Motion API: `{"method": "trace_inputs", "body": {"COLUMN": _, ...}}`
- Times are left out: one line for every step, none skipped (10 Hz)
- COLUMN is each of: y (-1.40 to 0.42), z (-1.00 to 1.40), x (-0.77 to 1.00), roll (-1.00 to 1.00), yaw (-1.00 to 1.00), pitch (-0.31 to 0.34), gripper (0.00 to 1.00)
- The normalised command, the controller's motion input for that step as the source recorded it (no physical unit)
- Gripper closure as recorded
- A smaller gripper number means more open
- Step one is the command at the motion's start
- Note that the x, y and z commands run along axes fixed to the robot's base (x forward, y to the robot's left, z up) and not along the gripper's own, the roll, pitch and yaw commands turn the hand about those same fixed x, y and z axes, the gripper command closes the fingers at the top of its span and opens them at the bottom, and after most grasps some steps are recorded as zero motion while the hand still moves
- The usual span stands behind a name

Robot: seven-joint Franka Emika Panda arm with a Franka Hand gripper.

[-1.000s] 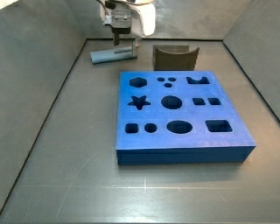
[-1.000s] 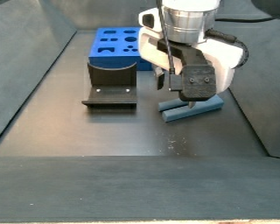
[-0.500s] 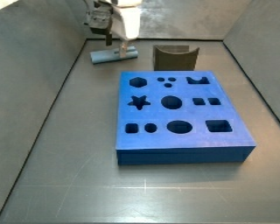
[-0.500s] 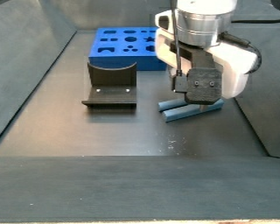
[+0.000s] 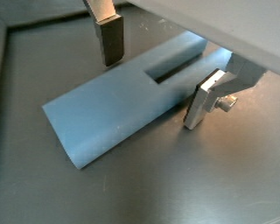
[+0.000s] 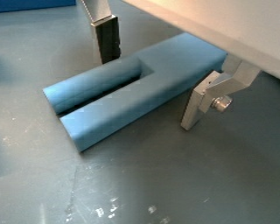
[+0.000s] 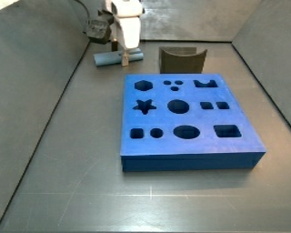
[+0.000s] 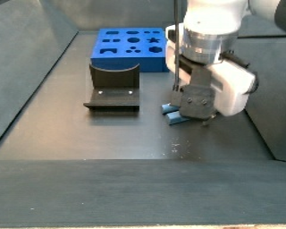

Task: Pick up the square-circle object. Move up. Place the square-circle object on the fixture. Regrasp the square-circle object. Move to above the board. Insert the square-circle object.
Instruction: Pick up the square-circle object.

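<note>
Gripper [image 6: 149, 74] straddles square-circle object [image 6: 125, 92], mostly hidden in a side view [image 8: 172, 111].

The gripper [image 5: 154, 79] is lowered close to the desk, pointing straight down, near the far left corner of the desk in a side view [image 7: 121, 50]. Jaws stand apart; in both wrist views one finger [image 6: 105, 37] sits on each side of the square-circle object [image 6: 136, 92], neither visibly pressing it.
</note>
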Motion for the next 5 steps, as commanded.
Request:
{"method": "trace_inputs", "body": {"y": 0.08, "z": -0.07, "x": -0.04, "roll": -0.43, "yaw": -0.25, "pitch": -0.249, "gripper": 0.0}}
{"method": "trace_inputs", "body": {"y": 0.0, "z": -0.06, "x": -0.05, "roll": -0.26, "yaw": -0.12, "pitch": -0.131, "gripper": 0.0}}
{"method": "trace_inputs", "body": {"y": 0.0, "z": -0.13, "x": -0.06, "roll": -0.07, "yaw": -0.01, "pitch": -0.074, "gripper": 0.0}}
{"method": "trace_inputs", "body": {"y": 0.02, "z": 0.0, "x": -0.05, "roll": 0.0, "yaw": -0.01, "pitch": 0.0, "gripper": 1.0}}
{"method": "trace_inputs", "body": {"y": 0.0, "z": 0.0, "x": 0.0, "roll": 0.0, "yaw": 0.0, "pitch": 0.0, "gripper": 1.0}}
